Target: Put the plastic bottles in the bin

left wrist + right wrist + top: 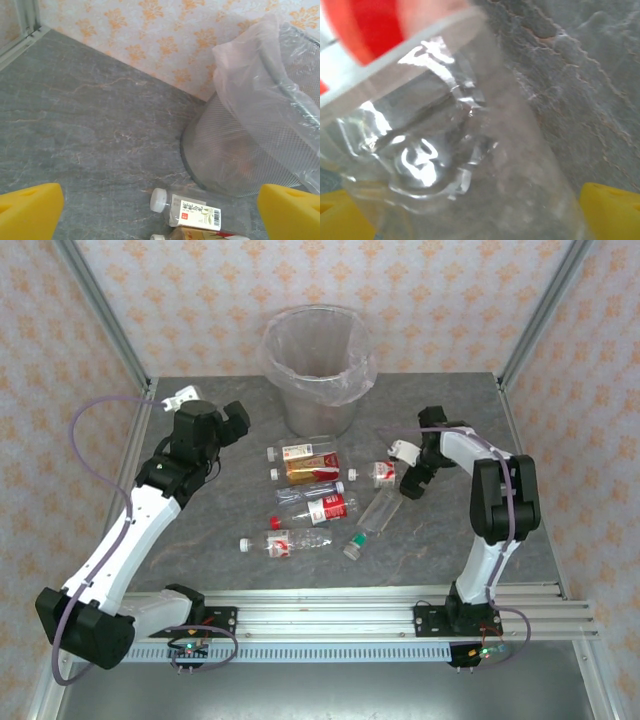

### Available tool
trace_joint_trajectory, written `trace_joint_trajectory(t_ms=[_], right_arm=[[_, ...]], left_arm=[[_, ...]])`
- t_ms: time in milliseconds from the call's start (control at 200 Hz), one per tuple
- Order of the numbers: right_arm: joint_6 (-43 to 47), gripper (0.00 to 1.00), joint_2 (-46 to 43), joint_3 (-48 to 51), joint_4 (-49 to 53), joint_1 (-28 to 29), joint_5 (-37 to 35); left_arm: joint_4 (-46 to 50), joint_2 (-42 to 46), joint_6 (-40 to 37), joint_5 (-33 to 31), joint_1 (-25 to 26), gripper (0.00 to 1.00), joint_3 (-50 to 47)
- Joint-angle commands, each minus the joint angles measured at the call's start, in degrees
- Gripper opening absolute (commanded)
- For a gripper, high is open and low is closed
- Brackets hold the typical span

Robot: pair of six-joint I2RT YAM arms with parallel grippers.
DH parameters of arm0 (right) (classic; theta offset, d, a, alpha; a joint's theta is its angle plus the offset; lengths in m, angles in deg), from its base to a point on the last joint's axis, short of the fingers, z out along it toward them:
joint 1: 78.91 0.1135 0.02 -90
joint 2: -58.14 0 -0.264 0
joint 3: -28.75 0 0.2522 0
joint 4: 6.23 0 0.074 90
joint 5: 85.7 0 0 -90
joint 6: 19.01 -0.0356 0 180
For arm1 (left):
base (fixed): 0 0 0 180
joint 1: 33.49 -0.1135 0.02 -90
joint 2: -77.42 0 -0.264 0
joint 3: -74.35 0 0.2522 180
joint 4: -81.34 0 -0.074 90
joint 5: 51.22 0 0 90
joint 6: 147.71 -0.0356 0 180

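Grey, stone-patterned table point(215, 565) carries everything I am watching. The bin point(318, 412), lined with a clear bag folded over its rim, stands upright at the middle of the far edge. The plastic bottles point(312, 492) lie on their sides in a loose cluster at the table's centre, on the near side of the bin; I can make out seven from overhead.

Nearest the bin is a white-capped bottle with a red-and-white label point(305, 452), and just beside it, on its near side, is an amber-labelled bottle point(312, 470). Closer to the near edge lie a red-labelled bottle point(330, 508) and another white-capped bottle point(285, 543). On the right of the cluster a green-capped bottle point(370, 525) lies slantwise. A short red-labelled bottle point(381, 473) lies closest to the right arm point(500, 500).

My left arm point(150, 505) reaches towards the far-left part of the table. The left jaws are spread fully apart with nothing in them. In the left wrist view the yellow fingertips point(30, 212) sit at the bottom corners, with the bin's wall and the first white-capped bottle ahead.

The right jaws are spread wide too, just beside the short red-labelled bottle. In the right wrist view a clear, blurred bottle body lies very close between the yellow fingertips point(612, 210). I cannot tell whether they touch it.
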Motion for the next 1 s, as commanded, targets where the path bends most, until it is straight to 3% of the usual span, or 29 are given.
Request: trace_joint_trajectory(t_ms=[0, 255, 350, 686, 996], right_arm=[[1.4, 0.99, 1.9, 0.0, -1.2, 0.7, -2.5], [1.6, 0.89, 0.0, 3.2, -5.0, 0.9, -2.6], [1.8, 0.76, -0.9, 4.6, -6.6, 1.0, -2.8], [0.9, 0.56, -4.4, 8.0, -9.7, 1.1, -4.3], [-3.9, 0.53, -12.9, 14.9, -17.1, 1.1, -4.1]], left_arm=[[1.7, 1.8, 1.6, -3.4, -0.8, 1.0, -1.3], [1.9, 2.0, 2.2, -3.9, -1.8, 1.0, -3.0], [1.8, 1.7, 2.6, -3.5, -2.1, 1.0, -3.2], [2.0, 1.4, 2.9, -3.1, -3.2, 1.0, -3.5], [1.7, 0.3, 3.5, -2.6, -4.0, 1.0, -3.7]])
